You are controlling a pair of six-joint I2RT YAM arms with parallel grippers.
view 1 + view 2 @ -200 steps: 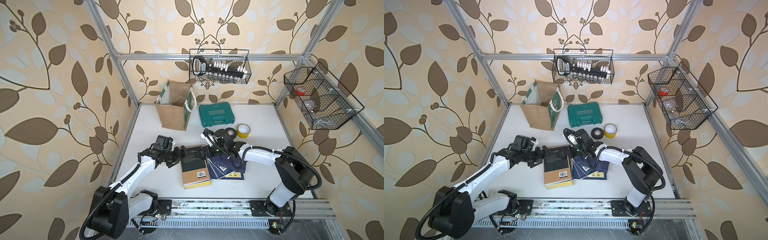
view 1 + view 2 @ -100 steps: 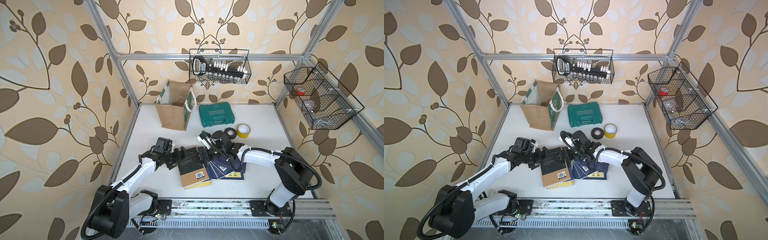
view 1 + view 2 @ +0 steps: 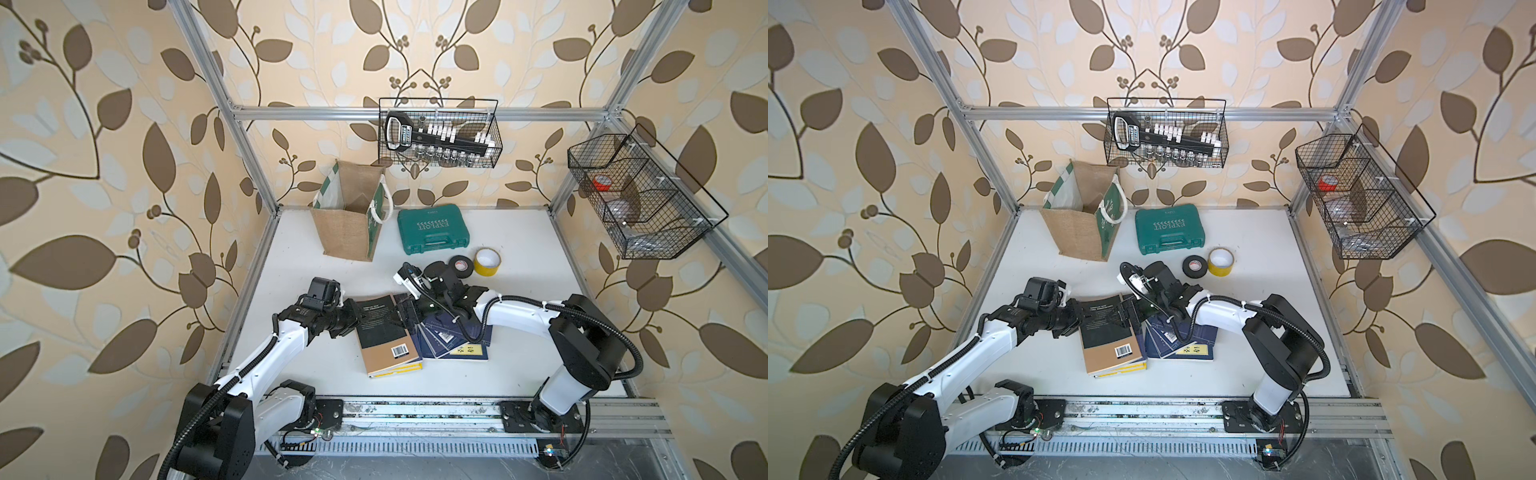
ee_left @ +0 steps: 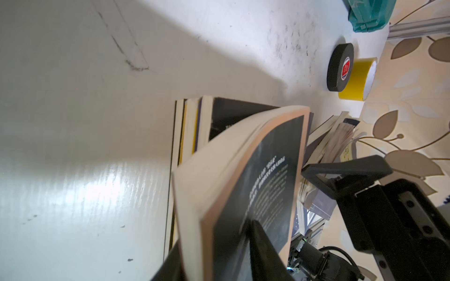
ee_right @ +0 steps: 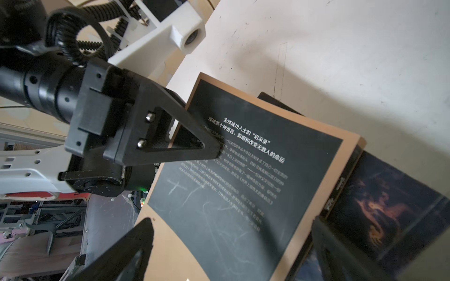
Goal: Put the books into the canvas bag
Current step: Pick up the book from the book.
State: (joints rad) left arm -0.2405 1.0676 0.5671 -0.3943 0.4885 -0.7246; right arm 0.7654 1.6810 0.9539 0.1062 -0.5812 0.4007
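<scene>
A tan-and-black book tops a stack of yellow-edged books at mid-table. My left gripper is shut on its left edge toward the far end, one finger pressing the black cover, and that side is raised off the stack. My right gripper stands open, its fingers wide apart across the book's opposite edge. Navy books lie fanned under the right arm. The canvas bag stands open at the back left.
A green tool case lies right of the bag. A black tape roll and a yellow one sit just behind the right gripper. Wire baskets hang on the back and right walls.
My left gripper has closed on the tan-and-black book's edge and that edge has come up. The right gripper has shifted left over the book and stayed open.
</scene>
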